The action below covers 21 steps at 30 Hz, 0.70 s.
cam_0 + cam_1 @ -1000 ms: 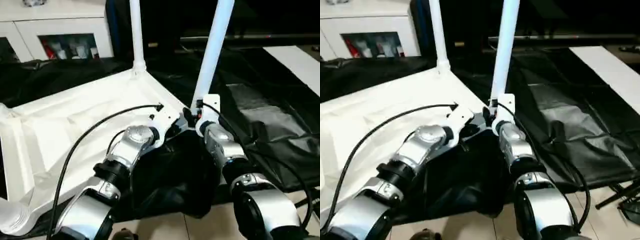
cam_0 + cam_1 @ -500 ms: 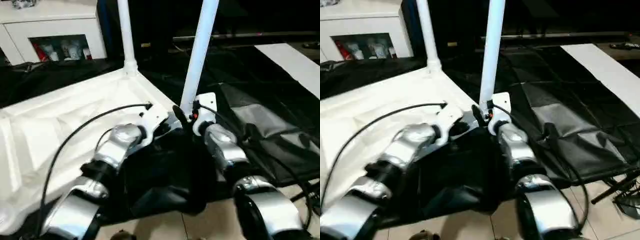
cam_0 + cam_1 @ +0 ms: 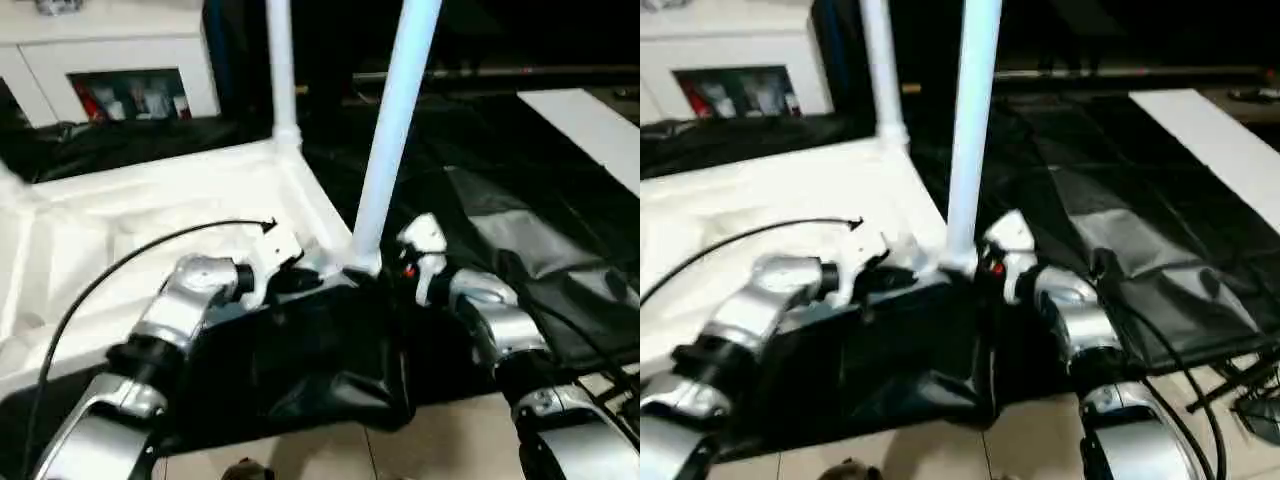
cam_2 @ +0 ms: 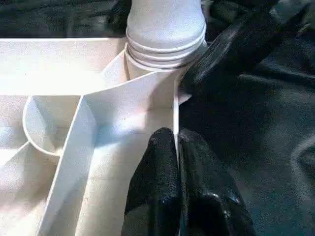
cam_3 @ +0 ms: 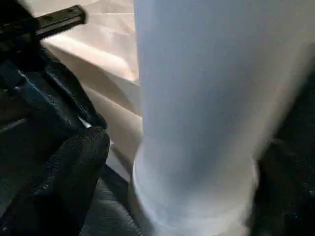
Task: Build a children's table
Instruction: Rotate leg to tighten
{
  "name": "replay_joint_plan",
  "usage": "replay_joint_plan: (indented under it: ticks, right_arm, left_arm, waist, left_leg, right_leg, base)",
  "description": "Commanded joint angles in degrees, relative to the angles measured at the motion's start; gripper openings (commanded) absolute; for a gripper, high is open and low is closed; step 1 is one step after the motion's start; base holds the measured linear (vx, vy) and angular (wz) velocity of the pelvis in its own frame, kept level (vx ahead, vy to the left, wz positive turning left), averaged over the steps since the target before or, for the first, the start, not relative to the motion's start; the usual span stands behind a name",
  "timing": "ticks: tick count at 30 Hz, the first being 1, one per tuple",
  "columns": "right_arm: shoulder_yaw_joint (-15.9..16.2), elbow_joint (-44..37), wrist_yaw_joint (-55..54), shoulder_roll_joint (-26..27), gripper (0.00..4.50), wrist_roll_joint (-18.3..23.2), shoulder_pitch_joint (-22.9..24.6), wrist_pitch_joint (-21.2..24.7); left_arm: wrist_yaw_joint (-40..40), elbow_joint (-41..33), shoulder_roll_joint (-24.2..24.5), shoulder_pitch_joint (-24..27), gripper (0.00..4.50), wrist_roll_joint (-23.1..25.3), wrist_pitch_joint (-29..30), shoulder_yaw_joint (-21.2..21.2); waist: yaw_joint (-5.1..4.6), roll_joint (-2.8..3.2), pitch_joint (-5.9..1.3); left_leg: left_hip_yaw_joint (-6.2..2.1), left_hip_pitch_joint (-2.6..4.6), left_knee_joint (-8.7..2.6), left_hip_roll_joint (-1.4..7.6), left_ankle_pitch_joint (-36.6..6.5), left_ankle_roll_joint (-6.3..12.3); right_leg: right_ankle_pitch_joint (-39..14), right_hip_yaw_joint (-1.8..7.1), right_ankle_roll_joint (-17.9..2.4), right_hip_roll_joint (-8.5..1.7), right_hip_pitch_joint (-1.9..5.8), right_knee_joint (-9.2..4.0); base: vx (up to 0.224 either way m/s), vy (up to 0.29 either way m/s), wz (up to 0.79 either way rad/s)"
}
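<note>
A white cabinet [image 3: 120, 60] with a glass-fronted shelf of small items stands at the back of a dark room; no lettering on it can be read. In front, a work table draped in black cloth [image 3: 330, 360] carries the white tabletop [image 3: 150, 215], lying ribbed side up. Two white legs stand upright in its corner sockets: the far leg [image 3: 281, 70] and the near leg [image 3: 392, 130].

Both silver forearms reach forward to the near corner. The left gripper [image 4: 177, 147] has its two black fingers pinched together on the tabletop's thin edge wall just beside the near leg's socket. The right gripper [image 5: 177, 187] straddles the foot of the near leg, one black finger [image 5: 59, 182] on each side, spread wide and standing off the tube.

The left wrist view shows the ribs and the ringed socket collar [image 4: 165, 46], which the head views do not resolve.
</note>
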Motion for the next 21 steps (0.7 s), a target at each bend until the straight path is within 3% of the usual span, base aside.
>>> replay_joint_plan:
  ticks: [1, 3, 10, 21]
  right_arm:
    - [0.8, -0.2, 1.2, -0.4, 4.42, -0.6, -0.6, 0.2]
    - [0.9, -0.2, 1.7, -0.4, 4.14, -0.8, -0.6, 0.4]
    - [0.4, -3.8, 3.6, -0.8, 3.55, 1.0, 0.6, 3.7]
    - [0.0, -4.3, 4.8, -1.1, 2.82, 1.7, 1.4, 4.9]
  left_arm:
    - [-0.7, -3.1, -0.6, -0.9, 0.00, -1.6, -0.8, 0.1]
    - [-0.4, -2.6, -0.5, -0.9, 0.00, -1.3, -1.3, 0.2]
    - [-1.1, -4.0, 0.0, -0.2, 0.00, -1.7, -0.4, 0.4]
    - [-1.8, -5.0, 0.8, 0.6, 0.00, -1.8, 0.5, 0.6]
  waist:
    - [-0.22, 0.06, -4.22]
    - [-0.14, -0.21, -4.31]
    - [0.03, -0.19, -4.50]
    - [0.14, -0.18, -4.45]
  left_leg:
    - [-0.83, 1.48, -4.03, 1.98, -14.9, 1.52]
    - [-0.89, 1.39, -4.03, 1.94, -14.3, 1.40]
    - [-0.85, 1.14, -3.80, 1.92, -11.5, 2.36]
    - [-0.89, 1.21, -3.87, 1.88, -12.4, 1.78]
  right_leg:
    - [-14.9, 2.98, -12.1, -3.65, 2.89, -4.34]
    - [-14.4, 2.97, -11.8, -3.67, 3.02, -4.23]
    - [-11.0, 2.92, -12.2, -3.53, 3.16, -3.73]
    - [-13.3, 2.93, -11.5, -3.63, 3.04, -4.03]
  base:
    - [0.000, 0.000, 0.00]
    - [0.000, 0.000, 0.00]
    - [0.000, 0.000, 0.00]
    - [0.000, 0.000, 0.00]
